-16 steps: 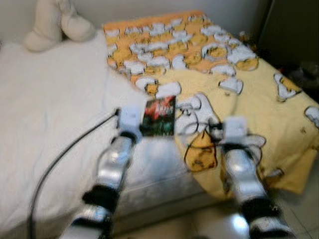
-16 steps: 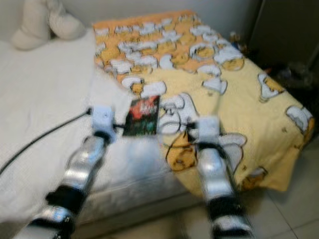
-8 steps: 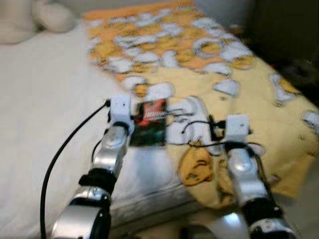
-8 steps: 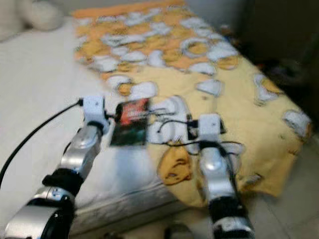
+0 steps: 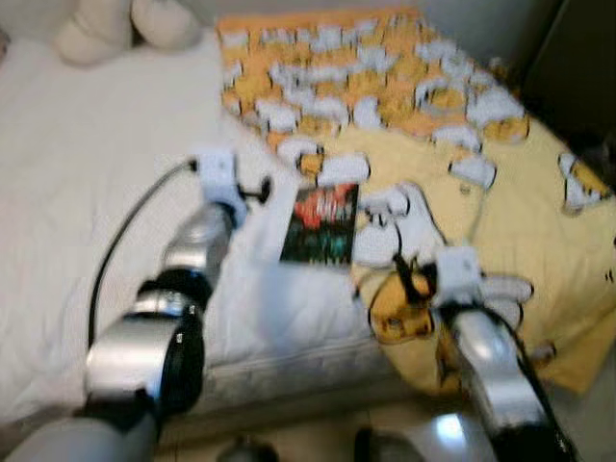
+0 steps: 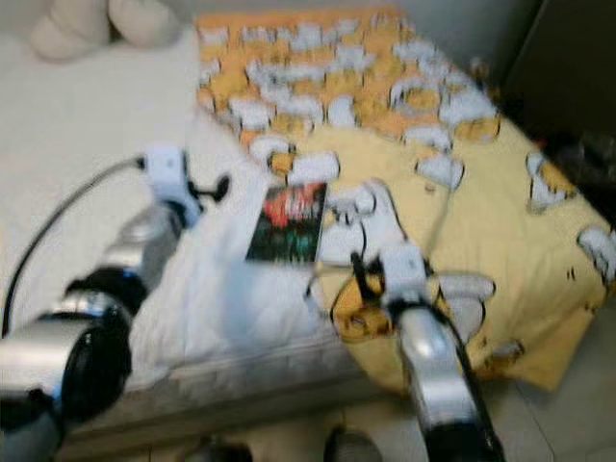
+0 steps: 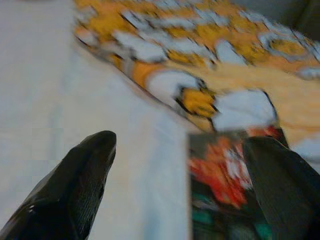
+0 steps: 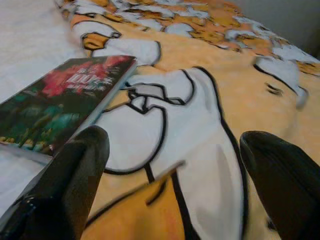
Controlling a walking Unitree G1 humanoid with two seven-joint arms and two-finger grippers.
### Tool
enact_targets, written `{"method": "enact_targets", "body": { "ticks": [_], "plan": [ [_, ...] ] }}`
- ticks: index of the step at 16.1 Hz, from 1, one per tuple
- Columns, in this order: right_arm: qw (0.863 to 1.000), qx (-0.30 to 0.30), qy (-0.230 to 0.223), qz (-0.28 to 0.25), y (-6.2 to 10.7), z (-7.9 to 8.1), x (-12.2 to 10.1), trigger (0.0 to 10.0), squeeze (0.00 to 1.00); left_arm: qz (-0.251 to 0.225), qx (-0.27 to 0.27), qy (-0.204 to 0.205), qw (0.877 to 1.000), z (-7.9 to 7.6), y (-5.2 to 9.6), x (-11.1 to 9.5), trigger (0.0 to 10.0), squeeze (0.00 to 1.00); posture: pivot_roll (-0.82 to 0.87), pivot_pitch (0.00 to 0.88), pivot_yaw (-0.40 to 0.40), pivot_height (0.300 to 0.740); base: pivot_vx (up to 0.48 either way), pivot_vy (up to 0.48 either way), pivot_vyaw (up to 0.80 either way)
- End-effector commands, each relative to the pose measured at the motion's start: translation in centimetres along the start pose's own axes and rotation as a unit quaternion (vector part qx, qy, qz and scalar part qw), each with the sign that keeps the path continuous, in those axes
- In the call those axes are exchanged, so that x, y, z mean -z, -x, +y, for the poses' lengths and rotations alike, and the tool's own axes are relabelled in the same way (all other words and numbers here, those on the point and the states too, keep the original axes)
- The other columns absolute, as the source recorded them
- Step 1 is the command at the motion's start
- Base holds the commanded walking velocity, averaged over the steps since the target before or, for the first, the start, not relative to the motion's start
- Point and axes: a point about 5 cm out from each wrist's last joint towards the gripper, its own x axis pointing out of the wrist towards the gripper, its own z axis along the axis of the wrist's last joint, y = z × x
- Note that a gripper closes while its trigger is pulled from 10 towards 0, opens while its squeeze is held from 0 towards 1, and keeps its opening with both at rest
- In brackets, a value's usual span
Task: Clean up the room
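A book (image 5: 322,226) with a dark red-and-green cover lies flat on the bed, where the white sheet (image 5: 87,183) meets the yellow blanket (image 5: 500,202). My left gripper (image 7: 181,142) is open and hovers over the white sheet just left of the book; the left wrist view has the book's (image 7: 225,185) corner between its fingers (image 7: 75,190). My right gripper (image 8: 175,136) is open too, low over the blanket to the right of the book (image 8: 55,100), with nothing between its fingers (image 8: 280,170).
A cream plush toy (image 5: 125,24) rests at the head of the bed. Dark furniture (image 5: 577,67) stands to the right of the bed. A black cable (image 5: 120,250) runs along my left arm. Pale floor tiles (image 5: 577,423) border the bed's near edge.
The view has shifted as I move. My left gripper has gone out to the left, further from the book. My right gripper sits a little nearer to me. The book has not moved.
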Motion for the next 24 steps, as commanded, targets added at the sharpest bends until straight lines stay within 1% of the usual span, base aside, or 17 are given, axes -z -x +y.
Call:
{"method": "enact_targets", "body": {
  "ticks": [1, 2, 3, 4, 6, 7, 8, 9, 10, 11, 12, 13, 14, 16, 20, 22, 24],
  "plan": [
    [0.999, 0.019, -0.005, -0.027, 0.5, 0.2, -1.2, 10.0, 0.00, -0.030, 0.011, -0.047, 0.998, -0.5, -0.1, -0.7, 10.0, 0.00, -0.32, 0.141, 0.087, 0.731, 0.000, 0.000, 0.00],
    [0.997, 0.050, 0.000, -0.053, 1.3, 0.0, -2.2, 10.0, 0.00, -0.078, 0.024, -0.096, 0.992, -1.2, 0.2, -1.2, 10.0, 0.00, -0.33, 0.138, 0.109, 0.731, 0.000, 0.000, 0.00],
    [0.992, 0.086, 0.012, -0.091, 2.8, -0.3, -3.5, 10.0, 0.00, -0.170, 0.033, -0.120, 0.978, -2.0, 1.7, -1.8, 10.0, 0.00, -0.32, 0.134, 0.121, 0.731, 0.000, 0.000, 0.00],
    [0.989, 0.103, 0.014, -0.100, 3.7, -0.4, -3.9, 10.0, 0.00, -0.211, 0.021, -0.118, 0.970, -2.2, 3.5, -1.4, 10.0, 0.00, -0.31, 0.131, 0.120, 0.731, 0.000, 0.000, 0.00],
    [0.986, 0.145, -0.001, -0.085, 4.9, -0.8, -3.6, 10.0, 0.00, -0.184, -0.043, -0.075, 0.979, -1.9, 6.1, 1.4, 10.0, 0.00, -0.27, 0.120, 0.120, 0.731, 0.000, 0.000, 0.00],
    [0.984, 0.157, -0.005, -0.084, 5.3, -1.0, -3.8, 10.0, 0.00, -0.187, -0.053, -0.064, 0.979, -2.1, 6.8, 1.5, 10.0, 0.00, -0.26, 0.115, 0.117, 0.731, 0.000, 0.000, 0.00],
    [0.982, 0.167, -0.008, -0.091, 6.5, -1.4, -5.0, 10.0, 0.00, -0.202, -0.064, -0.066, 0.975, -2.3, 8.9, 1.0, 10.0, 0.00, -0.26, 0.109, 0.112, 0.731, 0.000, 0.000, 0.00],
    [0.982, 0.158, 0.000, -0.101, 7.9, -1.4, -6.2, 10.0, 0.00, -0.198, -0.058, -0.082, 0.975, -2.5, 11.3, 1.4, 10.0, 0.00, -0.25, 0.116, 0.107, 0.731, 0.000, 0.000, 0.00],
    [0.984, 0.153, 0.003, -0.095, 8.6, -1.4, -6.3, 10.0, 0.00, -0.171, -0.062, -0.083, 0.980, -2.5, 12.3, 2.4, 10.0, 0.00, -0.24, 0.104, 0.103, 0.731, 0.000, 0.000, 0.00],
    [0.984, 0.148, 0.010, -0.095, 8.6, -1.3, -6.4, 10.0, 0.00, -0.169, -0.056, -0.090, 0.980, -3.2, 12.4, 2.5, 10.0, 0.00, -0.24, 0.096, 0.099, 0.731, 0.000, 0.000, 0.00],
    [0.984, 0.137, 0.015, -0.109, 8.1, -1.1, -6.9, 10.0, 0.00, -0.180, -0.029, -0.082, 0.980, -4.2, 12.0, 1.7, 10.0, 0.00, -0.24, 0.084, 0.097, 0.731, 0.000, 0.000, 0.00],
    [0.984, 0.133, 0.017, -0.113, 7.8, -1.0, -7.1, 10.0, 0.00, -0.184, -0.017, -0.073, 0.980, -4.5, 11.8, 1.3, 10.0, 0.00, -0.24, 0.083, 0.097, 0.731, 0.292, 0.000, 0.00],
    [0.984, 0.134, 0.014, -0.115, 7.2, -1.0, -7.4, 10.0, 0.00, -0.184, -0.023, -0.063, 0.981, -4.6, 11.4, 0.6, 10.0, 0.00, -0.24, 0.083, 0.102, 0.731, 0.480, 0.000, 0.00],
    [0.984, 0.137, 0.006, -0.110, 6.5, -0.9, -7.5, 10.0, 0.00, -0.169, -0.044, -0.055, 0.983, -4.4, 10.8, 0.3, 10.0, 0.00, -0.25, 0.085, 0.108, 0.731, 0.480, 0.000, 0.00],
    [0.990, 0.115, 0.002, -0.083, 6.3, -0.5, -6.2, 10.0, 0.00, -0.139, -0.040, -0.054, 0.988, -4.5, 10.2, 1.5, 10.0, 0.00, -0.25, 0.092, 0.100, 0.731, 0.480, 0.000, 0.00],
    [0.994, 0.088, 0.000, -0.070, 5.1, -0.3, -5.7, 10.0, 0.00, -0.118, -0.044, -0.040, 0.991, -4.9, 8.6, 2.1, 10.0, 0.00, -0.25, 0.073, 0.080, 0.731, 0.480, 0.000, 0.00],
    [0.998, 0.053, -0.010, -0.044, 4.2, 0.2, -4.9, 10.0, 0.00, -0.091, -0.035, -0.049, 0.994, -4.9, 7.4, 2.6, 10.0, 0.00, -0.24, 0.076, 0.065, 0.731, 0.480, 0.000, 0.00]
  ]
}}
